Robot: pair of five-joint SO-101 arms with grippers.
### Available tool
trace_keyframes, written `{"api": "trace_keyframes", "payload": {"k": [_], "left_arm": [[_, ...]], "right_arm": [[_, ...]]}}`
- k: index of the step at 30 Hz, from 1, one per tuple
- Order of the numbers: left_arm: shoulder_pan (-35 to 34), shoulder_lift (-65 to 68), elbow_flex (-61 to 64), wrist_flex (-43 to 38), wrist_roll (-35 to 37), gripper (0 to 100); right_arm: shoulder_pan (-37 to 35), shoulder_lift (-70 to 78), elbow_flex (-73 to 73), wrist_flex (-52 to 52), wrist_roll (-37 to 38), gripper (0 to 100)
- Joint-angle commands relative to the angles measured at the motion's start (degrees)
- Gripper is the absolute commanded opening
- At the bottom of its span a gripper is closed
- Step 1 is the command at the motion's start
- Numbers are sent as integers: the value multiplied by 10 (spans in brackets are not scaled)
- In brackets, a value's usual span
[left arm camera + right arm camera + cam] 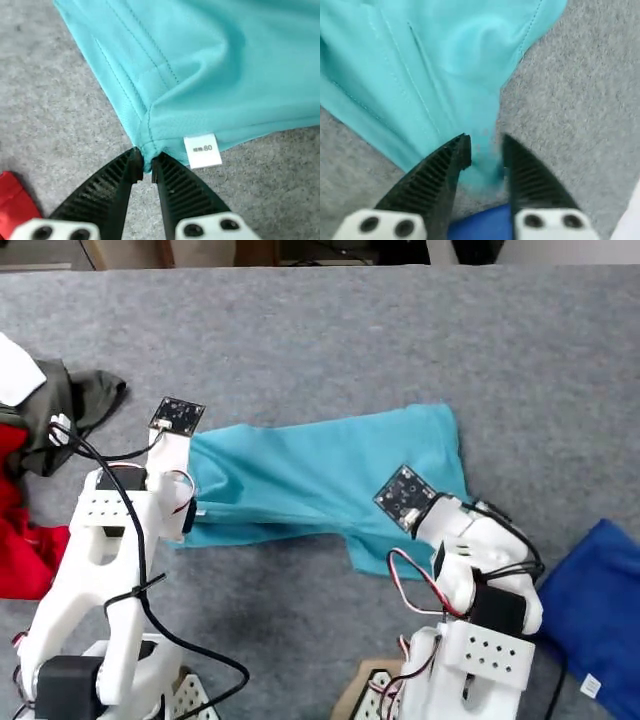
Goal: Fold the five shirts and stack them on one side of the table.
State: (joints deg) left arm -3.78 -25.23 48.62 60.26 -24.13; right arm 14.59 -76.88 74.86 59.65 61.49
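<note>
High view: teal fabric shirt lies spread between both arms; left wrist view: left gripper clenched on the very hem corner, likely to slip under pull; right wrist view: right gripper open around bunched cloth, which risks a crooked fold.

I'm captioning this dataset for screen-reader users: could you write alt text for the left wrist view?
The left gripper has its black fingers shut on a corner of the teal shirt, beside its white tag. The shirt lies on the grey table, and a bit of red cloth lies near the gripper.
</note>
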Motion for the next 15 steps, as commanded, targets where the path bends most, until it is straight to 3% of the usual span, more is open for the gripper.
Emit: {"api": "trace_keyframes", "payload": {"k": [1, 3, 8, 15], "left_arm": [[2, -19, -10, 27, -8, 22], [14, -20, -14, 60, -9, 57], [-19, -20, -70, 151, -3, 252], [-89, -14, -217, 183, 11, 270]], "right_arm": [[15, -10, -10, -20, 25, 228], [15, -10, -18, -29, 25, 238], [9, -10, -37, -43, 25, 239], [-14, -10, -80, 33, 29, 238]]}}
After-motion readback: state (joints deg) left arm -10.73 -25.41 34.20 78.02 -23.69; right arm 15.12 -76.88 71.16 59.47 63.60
